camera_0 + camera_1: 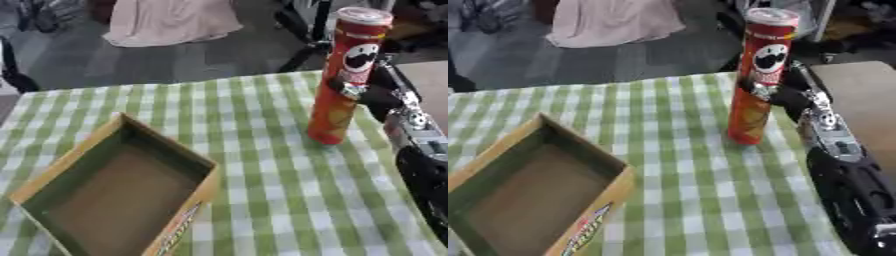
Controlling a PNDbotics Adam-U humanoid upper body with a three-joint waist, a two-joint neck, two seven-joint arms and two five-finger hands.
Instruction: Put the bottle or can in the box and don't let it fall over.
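A tall red crisp can (346, 75) with a pale lid stands nearly upright at the far right of the green checked table, leaning slightly. Its base is at the cloth; I cannot tell whether it touches. My right hand (378, 96) comes in from the right and is shut round the can's middle, with fingertips (759, 90) showing on its front. The open cardboard box (66, 165) lies at the lower left, empty, its brown floor showing. The box is well apart from the can, to its left and nearer to me. My left hand shows in neither view.
The green and white checked cloth (262, 175) lies between box and can. My right forearm (846, 170) runs along the table's right edge. Beyond the far table edge are a grey floor, a pink cloth (166, 20) and dark stands.
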